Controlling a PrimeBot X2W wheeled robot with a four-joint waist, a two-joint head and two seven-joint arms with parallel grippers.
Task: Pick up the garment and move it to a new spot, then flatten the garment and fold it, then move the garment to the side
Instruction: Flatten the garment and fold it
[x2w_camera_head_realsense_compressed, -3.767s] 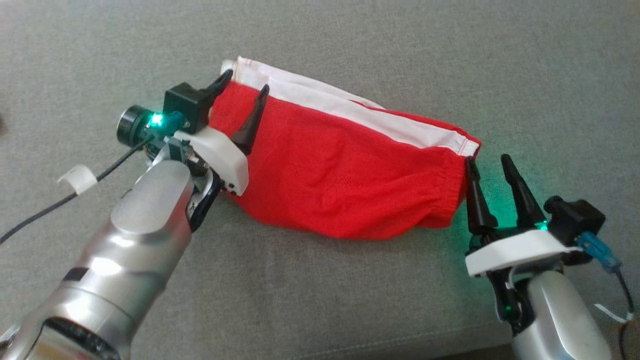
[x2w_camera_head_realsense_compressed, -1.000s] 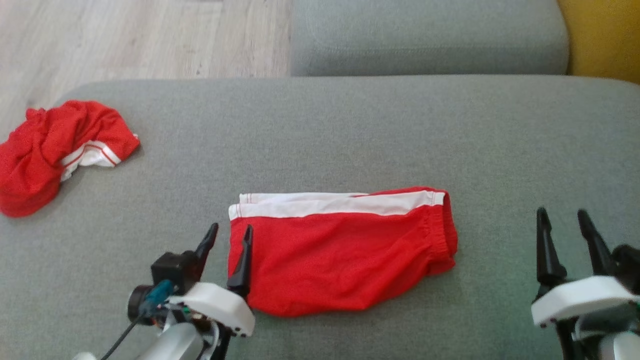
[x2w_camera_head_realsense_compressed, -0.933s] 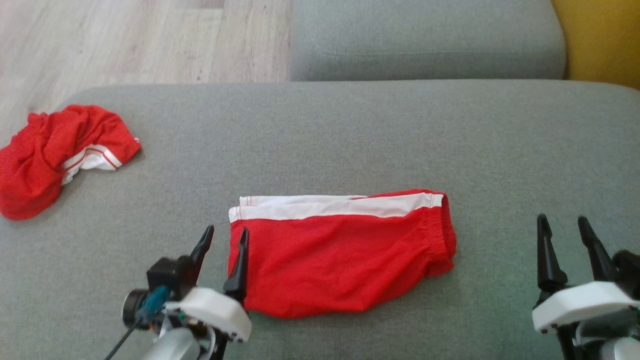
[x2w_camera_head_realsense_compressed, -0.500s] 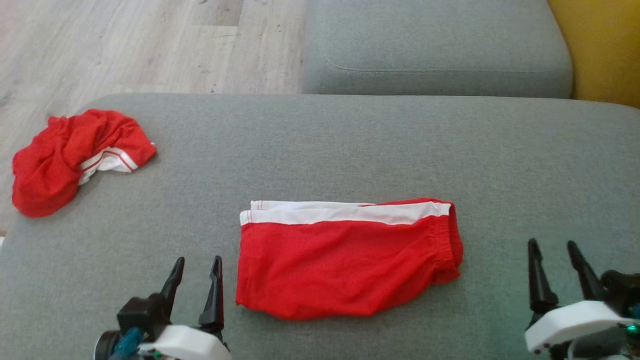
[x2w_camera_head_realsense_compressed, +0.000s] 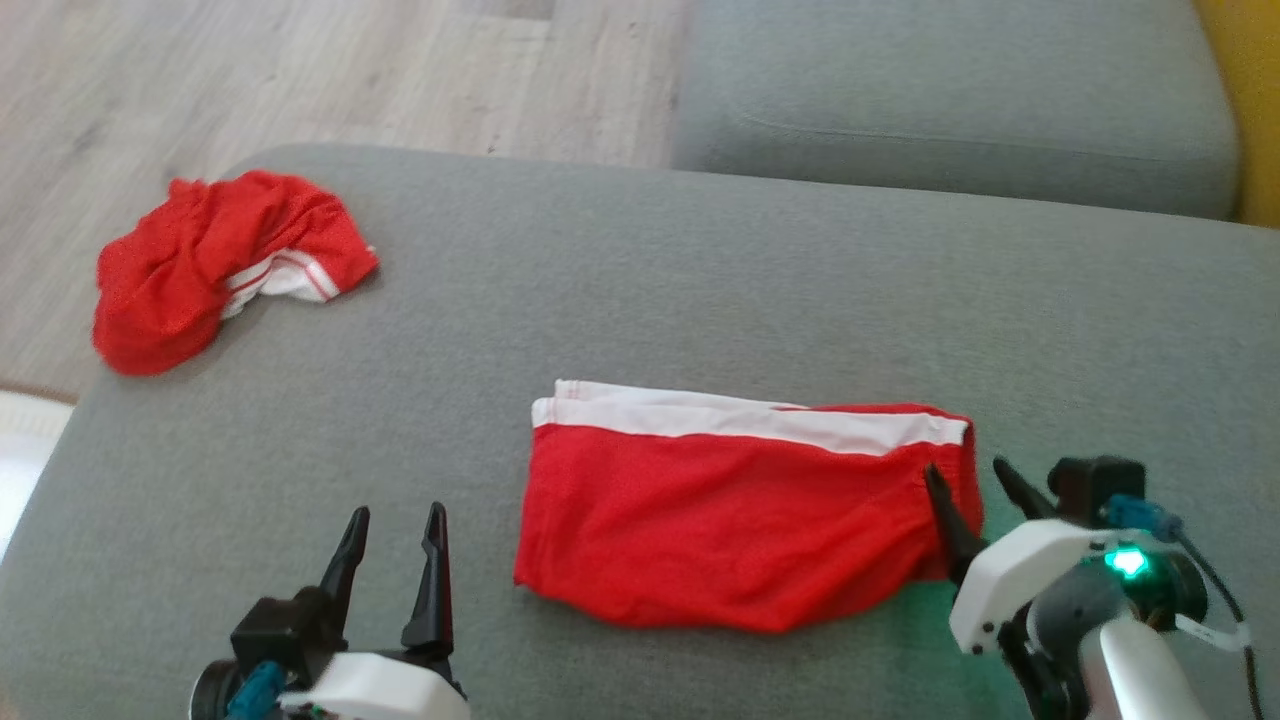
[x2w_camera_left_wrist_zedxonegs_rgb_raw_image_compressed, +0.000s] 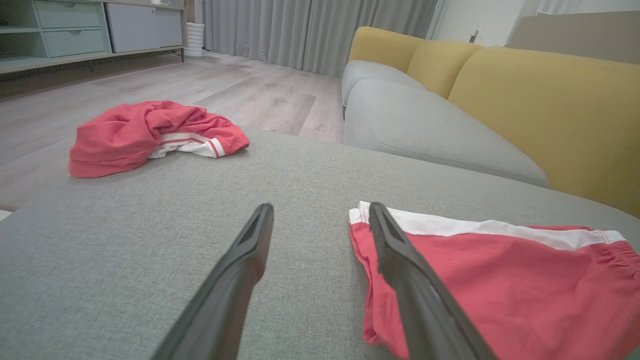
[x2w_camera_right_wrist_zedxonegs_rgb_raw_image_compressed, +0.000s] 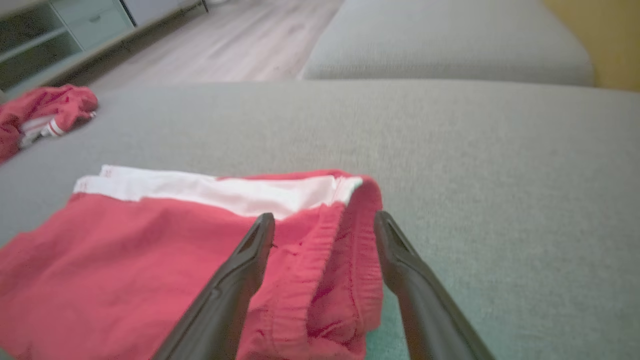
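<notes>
The garment (x2w_camera_head_realsense_compressed: 730, 520) is a pair of red shorts with a white side stripe, lying folded flat on the grey sofa seat (x2w_camera_head_realsense_compressed: 700, 280). My left gripper (x2w_camera_head_realsense_compressed: 398, 512) stands open to the left of its hem edge, a short gap away, with nothing between the fingers. In the left wrist view the left gripper (x2w_camera_left_wrist_zedxonegs_rgb_raw_image_compressed: 320, 207) has its right finger level with the edge of the garment (x2w_camera_left_wrist_zedxonegs_rgb_raw_image_compressed: 500, 280). My right gripper (x2w_camera_head_realsense_compressed: 965, 468) is open over the waistband end. In the right wrist view the right gripper (x2w_camera_right_wrist_zedxonegs_rgb_raw_image_compressed: 325, 216) straddles the gathered waistband of the garment (x2w_camera_right_wrist_zedxonegs_rgb_raw_image_compressed: 125, 260).
A second red garment (x2w_camera_head_realsense_compressed: 220, 265) lies crumpled at the seat's far left corner, also seen as the crumpled garment (x2w_camera_left_wrist_zedxonegs_rgb_raw_image_compressed: 150, 132). Beyond are another grey cushion (x2w_camera_head_realsense_compressed: 950, 100), wooden floor (x2w_camera_head_realsense_compressed: 300, 70) and a yellow backrest (x2w_camera_left_wrist_zedxonegs_rgb_raw_image_compressed: 550, 100). The seat's left edge drops off near my left arm.
The head camera has shifted. My right gripper has moved left until it stands over the garment's waistband end. My left gripper has drawn back from the hem edge. Both stay open.
</notes>
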